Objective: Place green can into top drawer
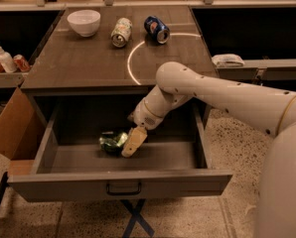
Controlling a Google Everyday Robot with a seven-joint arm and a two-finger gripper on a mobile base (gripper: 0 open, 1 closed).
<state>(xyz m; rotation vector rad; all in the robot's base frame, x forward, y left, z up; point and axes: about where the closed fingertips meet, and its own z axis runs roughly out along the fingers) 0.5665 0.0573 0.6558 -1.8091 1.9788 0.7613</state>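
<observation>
The green can [111,141], shiny green and silver, lies on its side low inside the open top drawer [120,181], left of the drawer's middle. My gripper [126,144] reaches down into the drawer from the right and is open at the can's right end. One tan finger [134,143] shows in front of the can; the other is hidden behind it. The drawer is pulled fully out, with its dark bar handle [123,188] on the front panel.
On the tabletop [88,63] stand a white bowl [84,22], a paler white-green can [121,31] and a blue can [156,29], both lying down. A cardboard box [11,133] sits left of the drawer. A bottle is on a left shelf.
</observation>
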